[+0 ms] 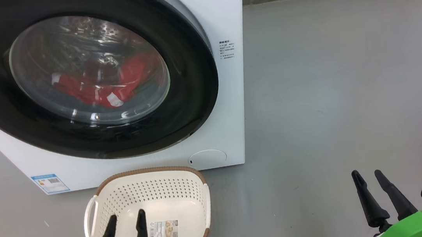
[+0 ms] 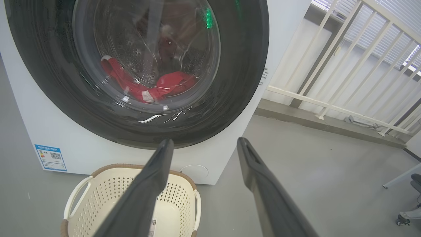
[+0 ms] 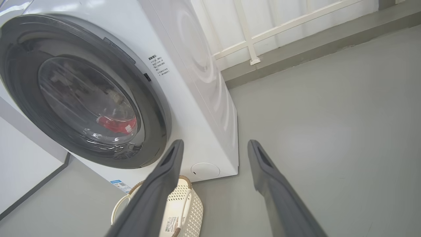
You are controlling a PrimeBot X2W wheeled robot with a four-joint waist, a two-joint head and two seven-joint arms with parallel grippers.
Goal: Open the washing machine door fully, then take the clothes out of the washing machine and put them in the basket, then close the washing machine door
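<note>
– What is closest to us?
– The left gripper (image 1: 126, 215), low on the left. Its two dark fingers are spread wide and hold nothing. They point up across the basket (image 1: 146, 171).
– Where is the basket?
– On the grey floor (image 1: 329, 82), just in front of the washing machine (image 1: 232, 92).
– And the clothes?
– The red clothes (image 1: 102, 86) lie inside the drum, behind the glass of the washing machine door (image 1: 193, 97). The door is shut.
– What is on the right?
– The right gripper (image 1: 366, 172), over the floor, well apart from the machine. Its fingers are wide apart too, holding nothing.
</note>
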